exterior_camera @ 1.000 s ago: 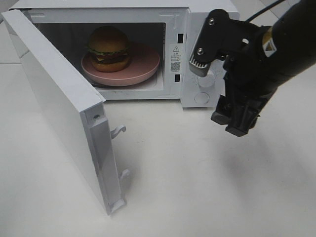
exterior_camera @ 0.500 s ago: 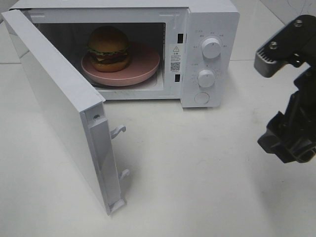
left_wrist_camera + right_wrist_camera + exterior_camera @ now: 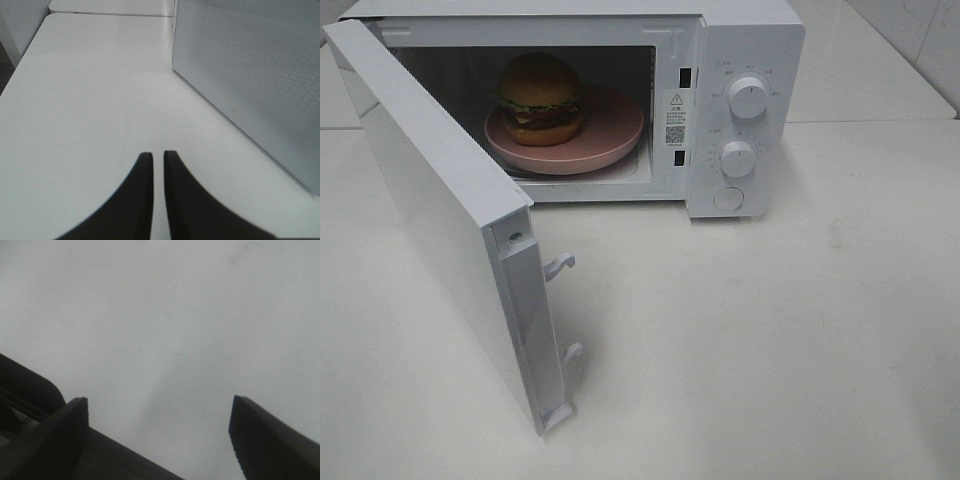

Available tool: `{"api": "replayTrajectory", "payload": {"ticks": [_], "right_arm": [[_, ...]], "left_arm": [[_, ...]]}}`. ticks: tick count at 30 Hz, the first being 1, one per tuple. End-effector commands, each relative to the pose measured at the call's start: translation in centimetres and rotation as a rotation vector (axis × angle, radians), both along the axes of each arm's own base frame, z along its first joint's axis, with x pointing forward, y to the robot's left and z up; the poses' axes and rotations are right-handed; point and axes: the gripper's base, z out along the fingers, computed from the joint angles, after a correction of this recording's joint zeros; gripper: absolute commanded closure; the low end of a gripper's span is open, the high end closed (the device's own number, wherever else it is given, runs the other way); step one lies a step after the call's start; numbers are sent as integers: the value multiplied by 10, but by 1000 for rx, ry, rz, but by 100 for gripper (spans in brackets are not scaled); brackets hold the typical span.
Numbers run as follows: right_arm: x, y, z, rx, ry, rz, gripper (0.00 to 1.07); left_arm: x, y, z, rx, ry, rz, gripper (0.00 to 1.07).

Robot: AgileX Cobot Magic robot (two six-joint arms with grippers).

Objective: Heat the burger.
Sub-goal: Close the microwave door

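Observation:
The burger (image 3: pixel 541 95), with a brown bun, green lettuce and a dark patty, sits on a round pink plate (image 3: pixel 615 125) inside the white microwave (image 3: pixel 745 40). The microwave door (image 3: pixel 430 200) is swung wide open to the left. Neither arm shows in the high view. In the left wrist view my left gripper (image 3: pixel 157 154) hovers over the white table beside the door's dotted panel (image 3: pixel 250 75), its fingers together with only a thin slit and nothing held. My right gripper (image 3: pixel 159 399) is open over bare table, empty.
Two round knobs (image 3: pixel 748 97) (image 3: pixel 737 158) and a round button (image 3: pixel 727 198) sit on the microwave's right panel. Latch hooks (image 3: pixel 560 265) stick out of the door's edge. The white table (image 3: pixel 770 350) stretches in front and to the right.
My right arm has drawn away from the front of the control panel to the right and left the high view. The door, plate and burger have not moved.

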Motion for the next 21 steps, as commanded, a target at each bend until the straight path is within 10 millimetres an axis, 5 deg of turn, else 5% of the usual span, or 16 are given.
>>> {"api": "replayTrajectory", "payload": {"ticks": [1,5,7,8,10,21], "right_arm": [[-16,-12,6,21,-21,-17,32],[-26,-19,10,38,-46,-22,32],[-35,-25,13,58,-65,-27,32],[-35,-25,13,58,-65,-27,32],[-43,-32,14,81,-93,-41,32],[-73,-57,-27,84,-79,-197,32]], "left_arm": [[-2,0,1,1,-28,-1,81],[-2,0,1,1,-28,-1,62],[-2,0,1,1,-28,-1,30],[-2,0,1,1,-28,-1,30],[-2,0,1,0,-28,-2,5],[-2,-1,1,-7,-28,-7,6]]}}
